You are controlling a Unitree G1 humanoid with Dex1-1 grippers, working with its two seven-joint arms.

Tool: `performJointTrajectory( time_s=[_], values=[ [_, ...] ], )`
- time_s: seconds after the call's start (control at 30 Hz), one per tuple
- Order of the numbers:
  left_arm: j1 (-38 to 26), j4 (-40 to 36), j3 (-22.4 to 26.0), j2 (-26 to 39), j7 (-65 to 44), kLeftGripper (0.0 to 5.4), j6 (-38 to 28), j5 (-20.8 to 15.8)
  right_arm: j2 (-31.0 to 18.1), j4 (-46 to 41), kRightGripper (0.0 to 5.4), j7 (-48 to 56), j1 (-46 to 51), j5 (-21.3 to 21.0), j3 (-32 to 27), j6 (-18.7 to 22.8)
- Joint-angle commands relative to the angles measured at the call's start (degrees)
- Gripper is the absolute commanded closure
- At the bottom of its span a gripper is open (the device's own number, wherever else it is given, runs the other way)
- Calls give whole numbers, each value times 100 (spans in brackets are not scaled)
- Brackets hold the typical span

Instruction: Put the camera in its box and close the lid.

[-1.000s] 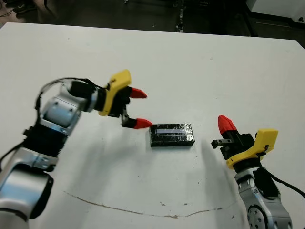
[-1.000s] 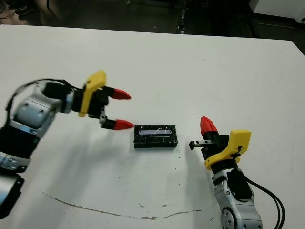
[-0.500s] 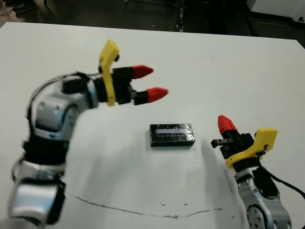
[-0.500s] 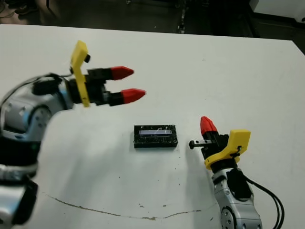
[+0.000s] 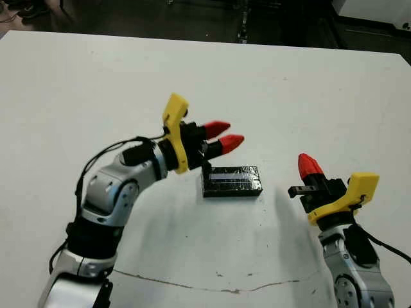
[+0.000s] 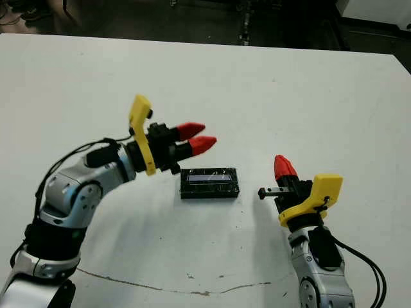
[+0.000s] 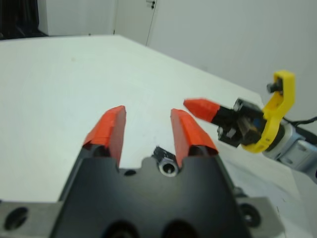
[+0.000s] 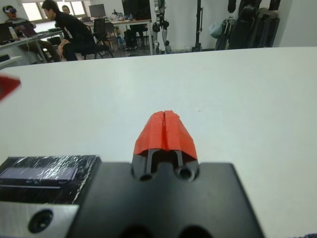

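The lid [image 5: 231, 181], black and shiny with a pale strip along its middle, lies flat at the table's centre; it also shows in the right wrist view [image 8: 44, 173]. The closed box is under it; the camera is hidden or out of view. My left gripper [image 5: 226, 133] hovers just above and behind the lid's left end, open, with nothing between its fingers [image 7: 111, 124]. My right gripper [image 5: 307, 162] stands to the right of the lid, apart from it, shut and empty, its red tips pressed together [image 8: 164, 119].
A thin brownish line [image 5: 192, 285] runs across the white table [image 5: 308, 96] near its front edge. Beyond the far edge are dark floor, desks with seated people [image 8: 69, 29] and equipment on stands [image 8: 161, 22].
My left gripper rose from above the table left of the lid, swung up, then came down to the right over the lid's left end, its fingers closer together. The right arm stayed put.
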Motion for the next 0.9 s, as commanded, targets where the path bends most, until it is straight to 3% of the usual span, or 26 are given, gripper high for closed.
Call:
performJointTrajectory(
  time_s=[0.03, 0.3, 0.6, 0.9],
  values=[
    [128, 165, -170, -47, 142, 406, 42, 157, -48, 70, 540, -54, -2, 3, -133, -65],
    [49, 366, -566, -73, 446, 534, 510, 447, -19, 91, 540, -150, -28, -28, -257, -108],
    [-67, 703, -930, -121, 466, 538, 1094, 647, -2, 64, 540, -152, -29, 1, -232, -109],
    [16, 734, -1172, -33, 384, 538, 1182, 766, -17, 30, 540, -147, 3, -2, -177, -51]
  ],
)
